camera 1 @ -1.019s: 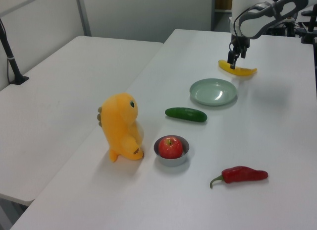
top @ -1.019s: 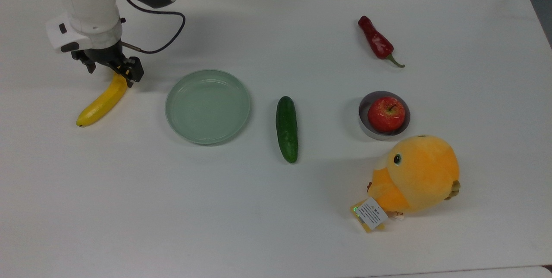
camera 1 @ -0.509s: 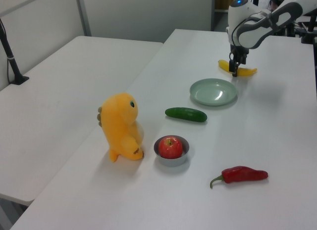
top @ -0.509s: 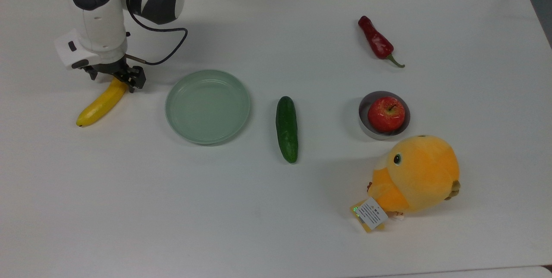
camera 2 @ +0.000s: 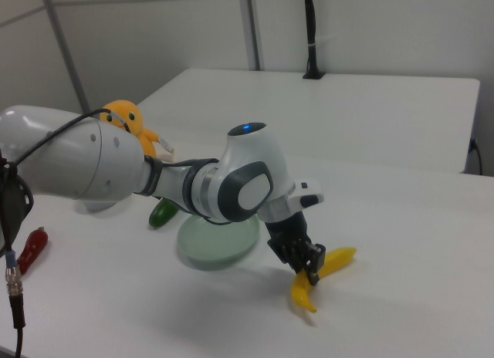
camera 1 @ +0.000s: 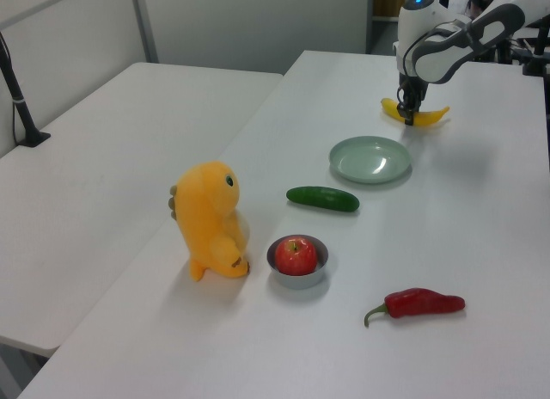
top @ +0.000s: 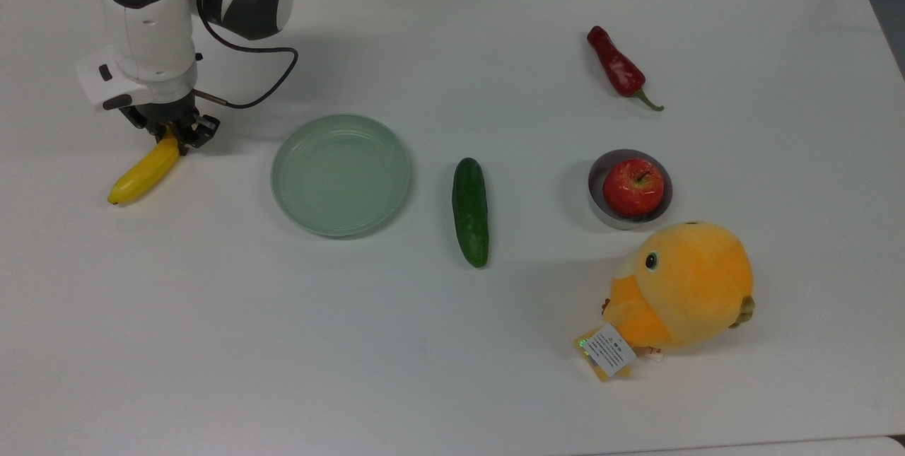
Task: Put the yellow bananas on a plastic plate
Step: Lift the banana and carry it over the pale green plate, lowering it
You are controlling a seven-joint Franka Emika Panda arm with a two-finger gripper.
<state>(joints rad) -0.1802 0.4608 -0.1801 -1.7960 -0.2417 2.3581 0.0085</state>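
Observation:
The yellow banana (top: 141, 173) lies slantwise at the top view's left, apart from the pale mint-green plastic plate (top: 341, 174), which holds nothing. My gripper (top: 173, 134) points down over the banana's middle and is shut on it there. In the left view the gripper (camera 1: 409, 117) grips the banana (camera 1: 432, 117) just behind the plate (camera 1: 371, 158). In the right view the banana (camera 2: 336, 261) juts out on both sides of the fingers (camera 2: 309, 267), with a shadow under it, to the right of the plate (camera 2: 216, 246).
A dark green cucumber (top: 470, 212) lies to the right of the plate in the top view. Further right are a red apple (top: 633, 187) in a small grey bowl (top: 595, 201), a red chili (top: 619, 71) and an orange plush toy (top: 682, 286).
The gripper came down onto the banana's middle and closed on it. Gripper and banana have since shifted toward the top view's left, away from the plate.

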